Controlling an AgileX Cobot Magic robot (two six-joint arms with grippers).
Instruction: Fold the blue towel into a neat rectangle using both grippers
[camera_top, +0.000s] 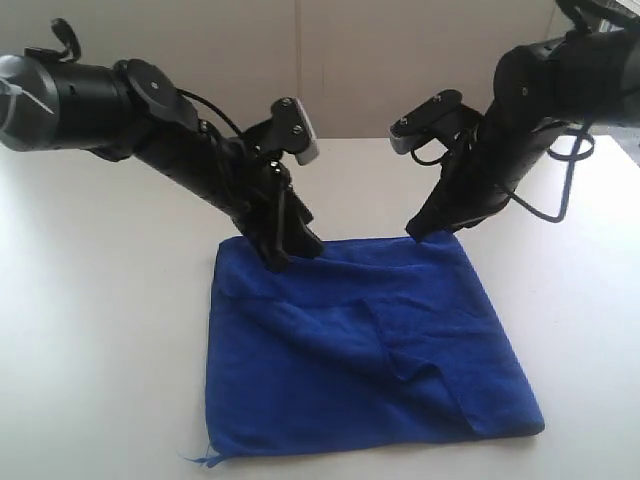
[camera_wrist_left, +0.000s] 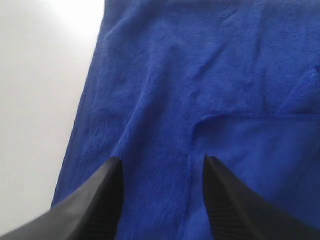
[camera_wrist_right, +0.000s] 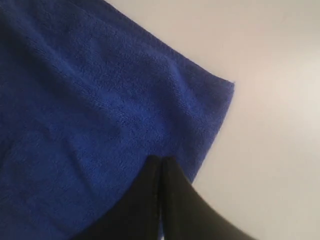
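The blue towel (camera_top: 370, 350) lies folded over on the white table, with a rumpled upper layer and a small loop (camera_top: 203, 460) at its near left corner. My left gripper (camera_top: 292, 255) stands open at the towel's far left edge. In the left wrist view its two fingers (camera_wrist_left: 161, 159) spread over the blue towel (camera_wrist_left: 200, 75) with only flat cloth between them. My right gripper (camera_top: 415, 234) is shut, with its tip at the far right corner. The right wrist view shows its fingers (camera_wrist_right: 161, 159) pressed together over the blue towel (camera_wrist_right: 90, 100), near that corner, with no cloth visible between them.
The white table (camera_top: 100, 300) surrounds the towel on all sides. A pale wall runs behind it. Both black arms lean in from the far left and far right, with cables hanging near the right arm (camera_top: 560, 190).
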